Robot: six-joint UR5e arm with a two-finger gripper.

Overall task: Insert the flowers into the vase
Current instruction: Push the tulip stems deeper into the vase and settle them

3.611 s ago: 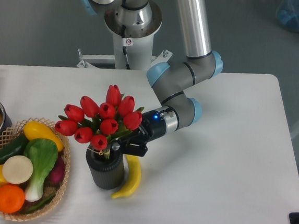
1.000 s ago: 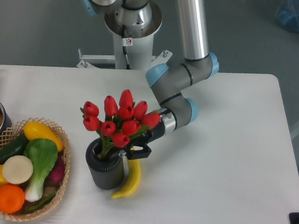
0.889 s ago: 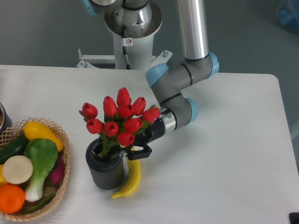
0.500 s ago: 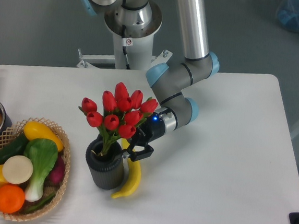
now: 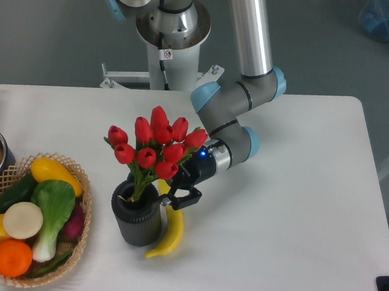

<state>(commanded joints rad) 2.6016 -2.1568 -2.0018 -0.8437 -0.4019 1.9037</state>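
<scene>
Standing flowers (image 5: pixel 155 143) seemingly touching hand (image 5: pixel 177 190)

A silver-grey arm (image 5: pixel 249 28) with polished cylindrical tube segments is seen, joined by darker grey rounded joint housings. The joints are closed with light blue end caps. A wide round base (image 5: pixel 172 28) is fixed to a white bracket with bolts, and a small red-and-white label is stuck on its front. The black tool (image 5: pixel 185 185) is mounted behind a silver ring, where a small blue light is lit.
</scene>
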